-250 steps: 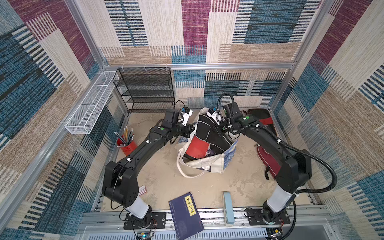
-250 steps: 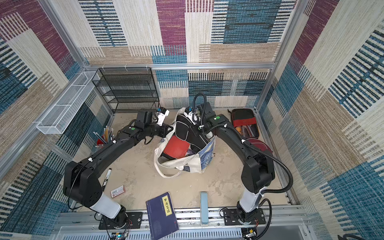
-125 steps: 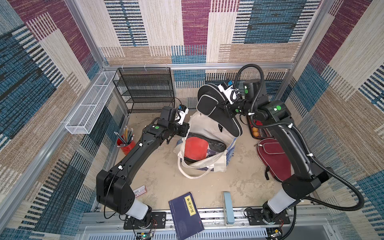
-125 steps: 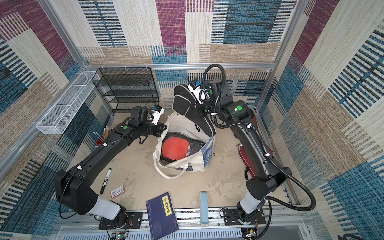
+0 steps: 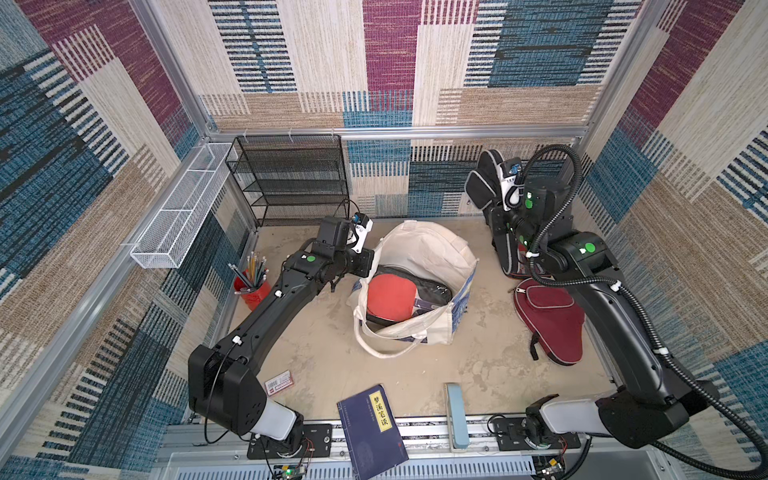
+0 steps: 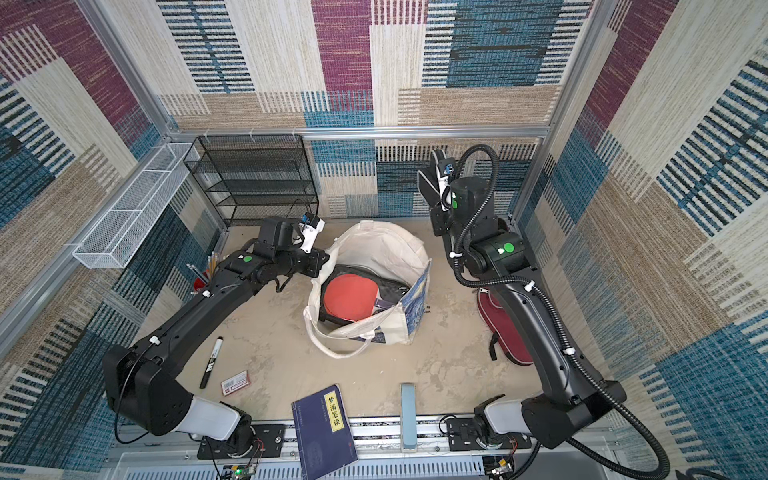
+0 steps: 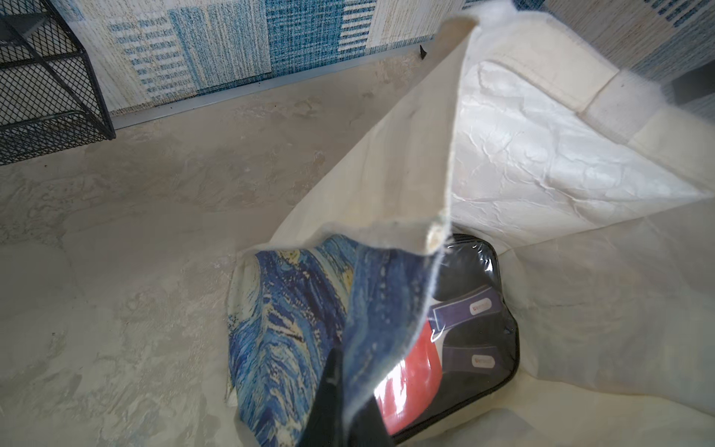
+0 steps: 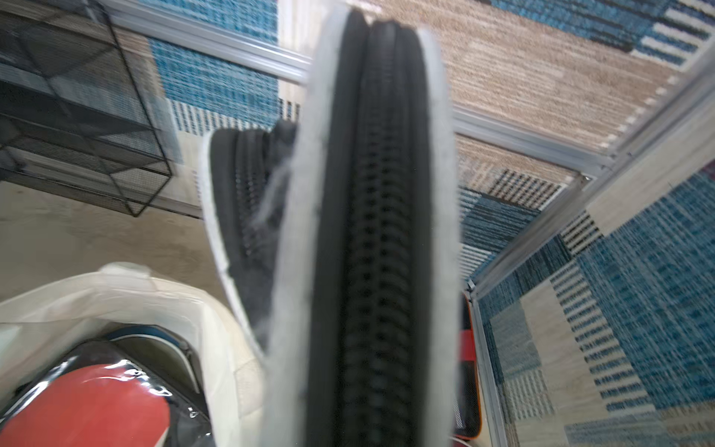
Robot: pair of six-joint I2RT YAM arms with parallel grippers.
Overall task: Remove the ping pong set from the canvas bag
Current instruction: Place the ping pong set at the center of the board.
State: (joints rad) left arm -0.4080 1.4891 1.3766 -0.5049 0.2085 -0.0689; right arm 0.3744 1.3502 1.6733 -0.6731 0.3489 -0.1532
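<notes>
Hanging on edge, long axis upright, the black paddle case [image 5: 482, 187] is pinched in our right gripper [image 5: 503, 195], raised at the back, right of the canvas bag [image 5: 428, 249] and beyond the maroon case [image 5: 548, 320] on the table [image 5: 324, 345]. Our left gripper [image 5: 368, 266] clamps the bag's rim; a clear case [image 5: 390, 297] lies inside.

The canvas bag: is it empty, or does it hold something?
Not empty. A clear case with a red paddle lies inside the canvas bag, visible in both top views.
</notes>
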